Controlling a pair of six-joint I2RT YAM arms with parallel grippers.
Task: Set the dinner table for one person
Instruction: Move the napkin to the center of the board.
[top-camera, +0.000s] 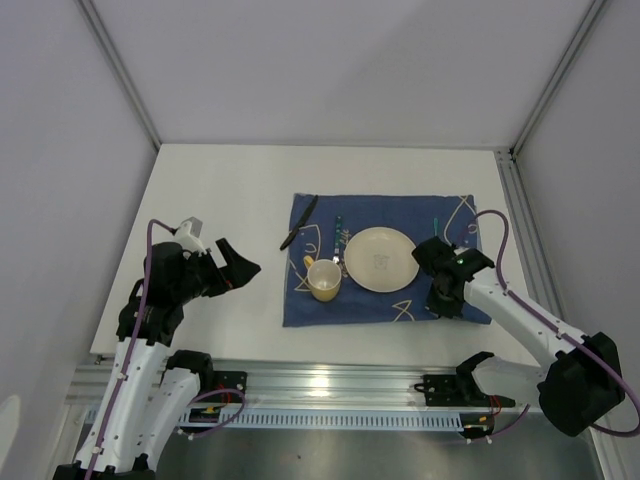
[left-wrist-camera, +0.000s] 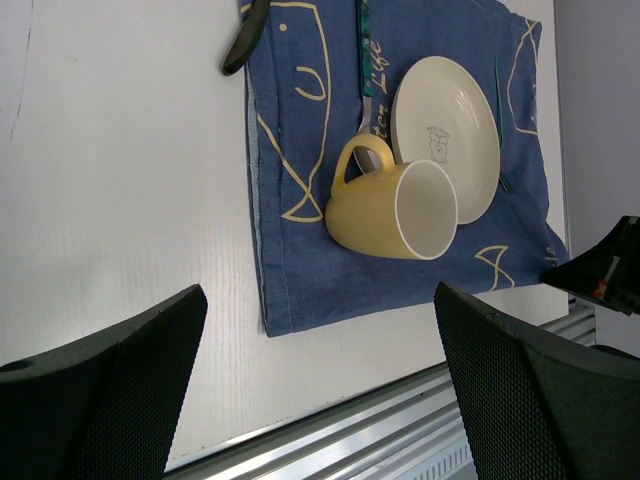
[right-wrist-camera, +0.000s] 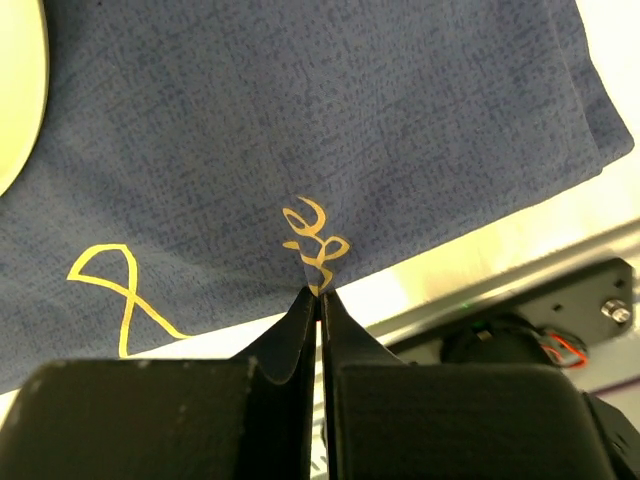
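Note:
On the white dinner table (top-camera: 215, 215) lies a dark blue cloth (top-camera: 385, 305) with pale line drawings. A cream plate (top-camera: 381, 259) sits on it. A yellow mug (top-camera: 324, 280) stands upright against the plate's left rim. A teal-handled utensil (top-camera: 338, 232) lies behind the mug. A black-handled utensil (top-camera: 298, 222) crosses the cloth's far left corner. My right gripper (right-wrist-camera: 320, 292) is shut on the cloth's near edge, right of the plate. My left gripper (left-wrist-camera: 320, 400) hangs open over bare table left of the cloth, holding nothing.
A thin green stick (top-camera: 436, 222) lies on the cloth right of the plate. Silver frame rails (top-camera: 330, 385) run along the near table edge. White walls close in the back and both sides.

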